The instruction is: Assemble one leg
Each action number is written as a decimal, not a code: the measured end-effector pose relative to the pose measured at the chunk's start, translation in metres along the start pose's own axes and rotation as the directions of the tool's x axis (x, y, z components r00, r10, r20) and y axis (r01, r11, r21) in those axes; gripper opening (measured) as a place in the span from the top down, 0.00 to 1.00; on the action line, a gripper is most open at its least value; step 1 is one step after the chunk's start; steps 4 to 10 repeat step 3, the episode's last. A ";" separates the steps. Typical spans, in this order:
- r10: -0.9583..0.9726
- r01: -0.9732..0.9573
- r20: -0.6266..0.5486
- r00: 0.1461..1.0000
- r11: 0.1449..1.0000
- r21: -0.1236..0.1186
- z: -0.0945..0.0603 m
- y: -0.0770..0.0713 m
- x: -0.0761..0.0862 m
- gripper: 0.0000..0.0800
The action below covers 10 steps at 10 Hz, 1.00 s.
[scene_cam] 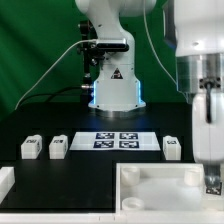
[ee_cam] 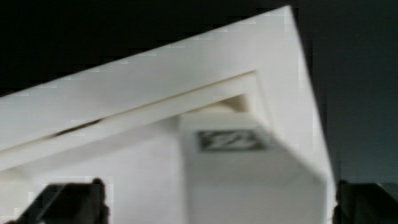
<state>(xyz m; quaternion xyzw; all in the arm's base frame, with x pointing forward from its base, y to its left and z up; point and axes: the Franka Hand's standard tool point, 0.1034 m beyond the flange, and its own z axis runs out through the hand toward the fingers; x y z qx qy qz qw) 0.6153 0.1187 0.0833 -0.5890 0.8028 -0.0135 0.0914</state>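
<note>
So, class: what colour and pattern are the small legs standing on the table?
White, each leg with a black-and-white square tag on its face; the exterior view shows it best.

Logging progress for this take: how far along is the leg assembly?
Done: one leg stands in the panel's corner. Three legs lie loose beside the marker board. In hand: the end effector, open and empty, hovers at the panel corner. Left: any tightening that leg still needs.

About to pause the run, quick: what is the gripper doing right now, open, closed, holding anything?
Gripper: open, fingers spread wide apart, holding nothing; it hangs over the large white panel.
</note>
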 end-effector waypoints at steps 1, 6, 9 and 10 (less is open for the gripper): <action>0.003 -0.003 0.013 1.000 1.000 0.009 -0.008 -0.002 -0.003 0.19; 0.000 0.000 0.010 1.000 1.000 0.006 -0.005 -0.001 -0.002 0.19; 0.000 0.000 0.010 1.000 1.000 0.006 -0.005 -0.001 -0.002 0.19; 0.000 0.000 0.010 1.000 1.000 0.006 -0.005 -0.001 -0.002 0.19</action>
